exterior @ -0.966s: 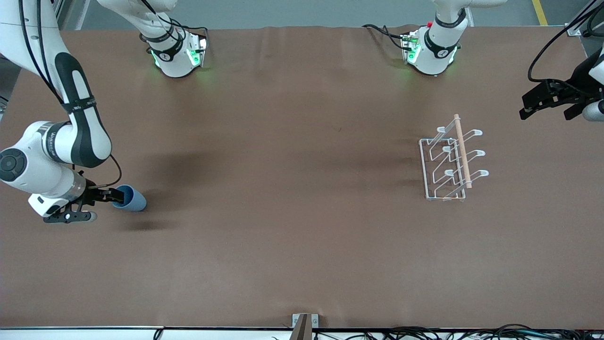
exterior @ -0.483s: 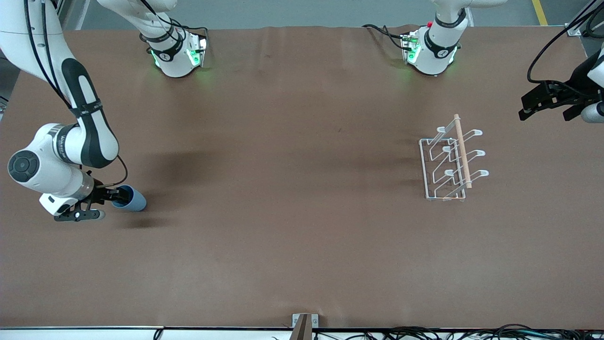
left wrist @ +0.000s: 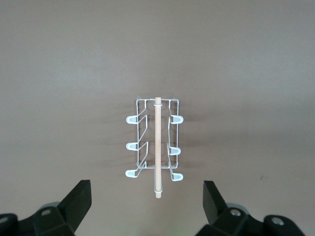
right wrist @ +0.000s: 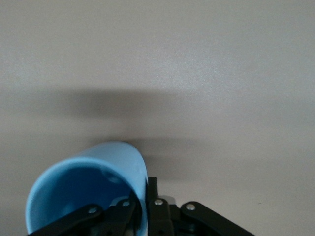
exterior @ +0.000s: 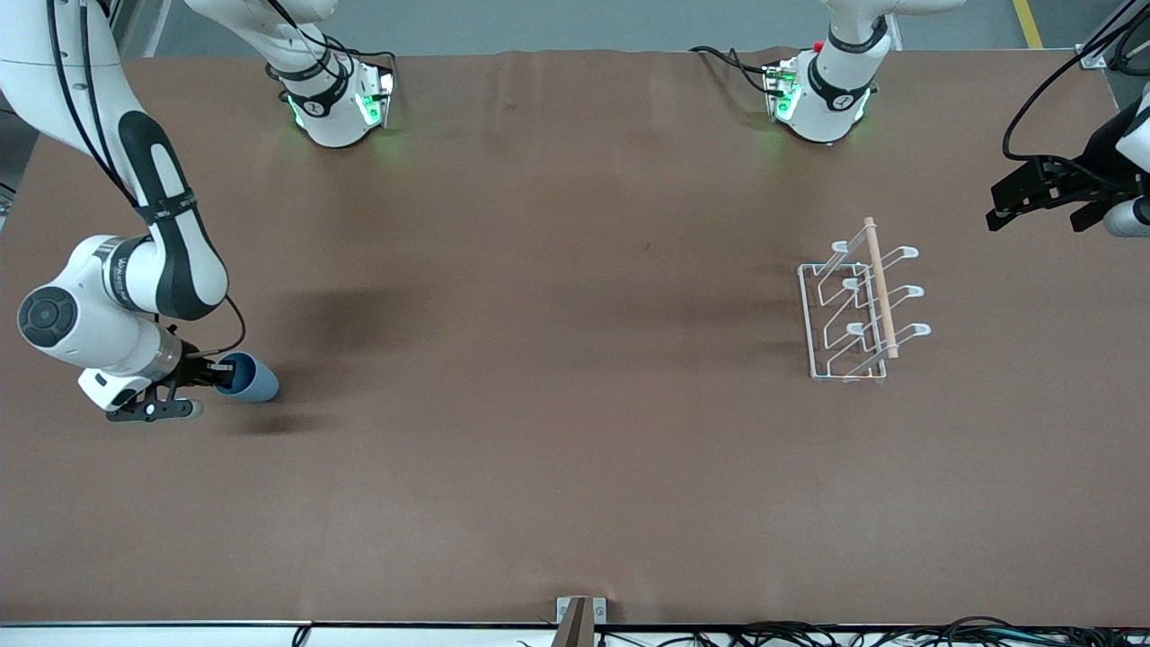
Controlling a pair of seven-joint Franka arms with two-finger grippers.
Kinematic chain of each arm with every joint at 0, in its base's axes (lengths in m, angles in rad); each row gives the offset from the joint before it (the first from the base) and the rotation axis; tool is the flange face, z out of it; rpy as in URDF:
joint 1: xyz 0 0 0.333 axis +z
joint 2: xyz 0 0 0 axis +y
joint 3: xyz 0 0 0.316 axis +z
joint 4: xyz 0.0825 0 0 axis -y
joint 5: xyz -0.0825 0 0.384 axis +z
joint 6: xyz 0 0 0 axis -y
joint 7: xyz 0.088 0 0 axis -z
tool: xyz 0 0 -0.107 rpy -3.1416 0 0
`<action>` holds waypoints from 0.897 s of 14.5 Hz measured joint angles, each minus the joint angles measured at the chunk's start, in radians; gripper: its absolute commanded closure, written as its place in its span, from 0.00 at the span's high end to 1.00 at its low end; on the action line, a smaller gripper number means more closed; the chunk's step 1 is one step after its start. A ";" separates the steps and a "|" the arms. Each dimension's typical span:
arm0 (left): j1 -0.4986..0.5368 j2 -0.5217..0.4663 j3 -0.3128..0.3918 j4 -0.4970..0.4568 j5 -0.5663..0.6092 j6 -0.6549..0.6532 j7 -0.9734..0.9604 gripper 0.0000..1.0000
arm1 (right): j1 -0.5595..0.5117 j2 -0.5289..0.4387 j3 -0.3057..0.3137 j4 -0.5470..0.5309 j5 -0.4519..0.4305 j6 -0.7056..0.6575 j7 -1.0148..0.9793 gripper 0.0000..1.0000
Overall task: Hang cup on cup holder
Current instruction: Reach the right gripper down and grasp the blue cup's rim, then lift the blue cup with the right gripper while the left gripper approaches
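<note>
Front view: right gripper (exterior: 216,373) pinches cup (exterior: 249,377) rim, lower left of frame; cup holder (exterior: 858,305) sits at mid-right, rod running up-down. Left gripper (exterior: 1033,193) waits spread, upper right.

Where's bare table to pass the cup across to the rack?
The whole stretch between the cup, pinched at its rim by the right end effector, and the cup holder is bare. The left end effector waits open.
</note>
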 measured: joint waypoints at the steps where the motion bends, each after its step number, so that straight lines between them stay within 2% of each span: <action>1: 0.000 0.000 0.000 0.000 0.000 0.000 0.000 1.00 | 0.000 0.000 0.001 0.001 0.000 -0.005 0.000 0.00; 5: 0.000 0.001 0.000 0.000 0.000 0.000 0.000 1.00 | 0.001 -0.008 0.018 0.065 0.001 -0.151 -0.005 0.00; 8: 0.000 0.005 0.000 0.000 0.000 0.000 0.000 1.00 | 0.002 -0.056 0.042 0.140 0.069 -0.241 -0.008 0.00; 10: 0.000 0.005 0.000 0.000 0.000 0.000 0.000 1.00 | 0.003 -0.109 0.065 0.148 0.162 -0.293 -0.009 0.00; 13: 0.000 0.005 0.000 0.000 0.000 0.000 0.000 1.00 | 0.014 -0.178 0.101 0.134 0.420 -0.411 -0.010 0.00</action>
